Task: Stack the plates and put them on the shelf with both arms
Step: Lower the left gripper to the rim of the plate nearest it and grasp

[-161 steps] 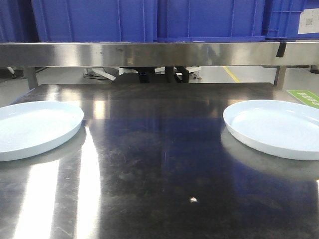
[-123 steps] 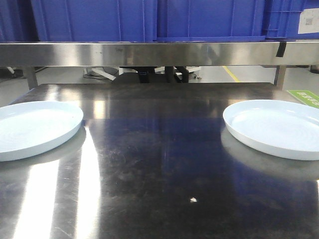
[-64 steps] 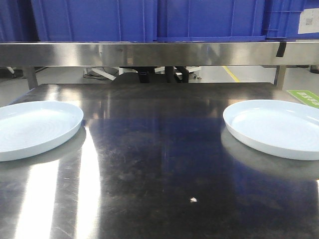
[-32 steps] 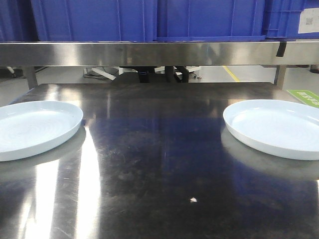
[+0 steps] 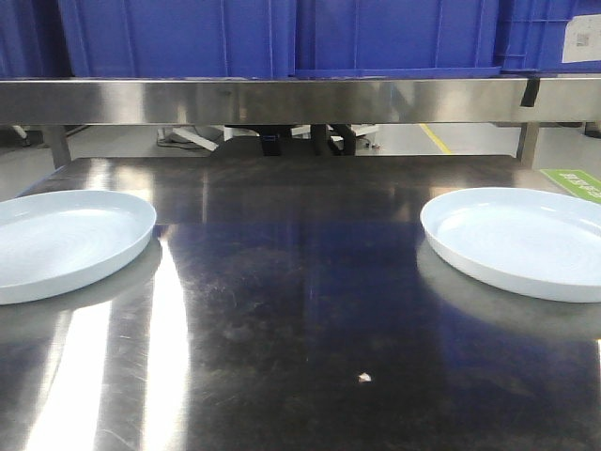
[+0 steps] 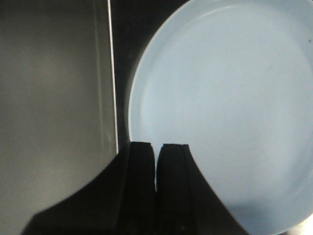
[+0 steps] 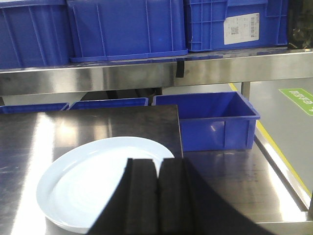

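Two plates lie flat on the steel tabletop (image 5: 300, 319), well apart: the left plate (image 5: 66, 240) near the left edge and the right plate (image 5: 521, 240) near the right edge.

In the left wrist view, the left gripper (image 6: 156, 147) is above the left plate (image 6: 230, 112), and its fingertips overlap the plate's near rim. The jaws are pressed almost together, with only a thin slit between them, and nothing is between them. Contact with the plate cannot be confirmed.

In the right wrist view, the right gripper (image 7: 157, 164) stands over the near right portion of the right plate (image 7: 93, 181). Its jaws are likewise drawn together and empty.

Both plates are round, shallow, glossy and very pale blue-white, with a low raised rim.

The shelf (image 5: 282, 99) runs across the back of the tabletop as a brushed metal rail and carries blue crates (image 5: 178, 38). One crate bears a white label (image 7: 241, 27). An open blue crate (image 7: 215, 122) sits just beyond the tabletop's right edge. A white speck (image 5: 363, 377) lies on the bare steel between the plates.
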